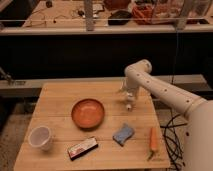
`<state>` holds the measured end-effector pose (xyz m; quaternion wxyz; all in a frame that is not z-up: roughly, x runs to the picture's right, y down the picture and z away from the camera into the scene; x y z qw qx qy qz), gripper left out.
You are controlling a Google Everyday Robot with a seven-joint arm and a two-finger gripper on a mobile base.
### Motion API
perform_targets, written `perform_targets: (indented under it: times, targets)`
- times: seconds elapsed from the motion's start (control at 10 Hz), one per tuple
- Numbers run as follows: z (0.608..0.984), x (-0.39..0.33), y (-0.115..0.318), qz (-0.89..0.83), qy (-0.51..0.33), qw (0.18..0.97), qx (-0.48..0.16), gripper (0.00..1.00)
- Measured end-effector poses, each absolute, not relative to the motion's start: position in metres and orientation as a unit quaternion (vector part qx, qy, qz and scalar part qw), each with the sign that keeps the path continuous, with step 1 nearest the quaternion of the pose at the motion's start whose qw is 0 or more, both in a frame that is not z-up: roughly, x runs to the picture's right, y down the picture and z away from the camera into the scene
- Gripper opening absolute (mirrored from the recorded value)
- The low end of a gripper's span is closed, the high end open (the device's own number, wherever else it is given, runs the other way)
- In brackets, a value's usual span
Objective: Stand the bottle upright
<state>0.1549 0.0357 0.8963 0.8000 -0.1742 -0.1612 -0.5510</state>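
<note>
My gripper [128, 98] hangs from the white arm [150, 82] over the right rear part of the wooden table [60, 97]. A small slim white bottle [129, 105] shows just under the gripper, roughly upright, its lower end at the table top. I cannot tell whether the gripper holds it. The bottle's upper part is hidden by the gripper.
An orange-brown bowl [88, 112] sits mid-table, left of the gripper. A blue sponge [123, 133] and a carrot [153, 140] lie at the front right. A white cup [40, 137] and a flat black-and-red case [82, 148] are at the front left.
</note>
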Motion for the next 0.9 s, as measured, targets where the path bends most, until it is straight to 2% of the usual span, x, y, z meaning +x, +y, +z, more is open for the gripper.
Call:
perform_targets:
  times: [0.9]
  targets:
    - [0.911,0.168,0.060,-0.592,-0.162,0.769,-0.181,0.80]
